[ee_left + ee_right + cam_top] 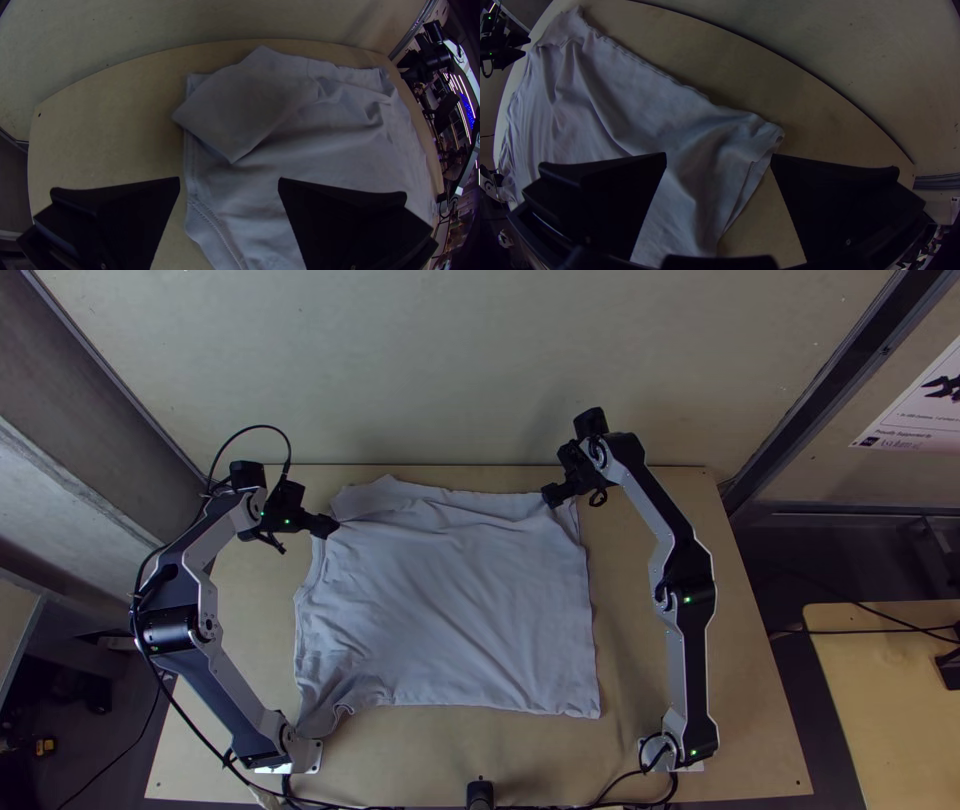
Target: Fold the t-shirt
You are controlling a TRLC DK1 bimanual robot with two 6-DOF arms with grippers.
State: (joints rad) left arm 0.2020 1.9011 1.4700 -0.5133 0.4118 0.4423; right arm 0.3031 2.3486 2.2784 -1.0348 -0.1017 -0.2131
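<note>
Left gripper point(330, 527), one: fingers parted widely and grasping nothing, at ten o'clock on the t-shirt point(450, 600) as the top view shows it, at the garment's edge. Right gripper point(552, 498), one: fingers likewise parted widely, grasping nothing, between one and two o'clock, by the corner of the cloth. Whether either set touches the fabric we cannot tell.

T-shirt, one, pale grey: lying spread across the middle of the worktop point(250, 660), between the two arms, with shallow creases throughout. Towards eleven o'clock we record a flap point(240, 110) turned over on top of the cloth, its tip pointed. Between seven and eight o'clock a rumpled corner sticks out near the base of the left arm point(180, 600); at four o'clock the corner lies nearly flat.

Arms, two: the left stands at nine o'clock from the garment, the right arm point(690, 590) at three.

Surroundings: worktop of light wood; a pale wall point(450, 360) at twelve o'clock; a small black device point(480, 794) at six, by the near edge; a second wooden table point(890, 700) well apart, towards four; a poster point(925, 405) towards two.
</note>
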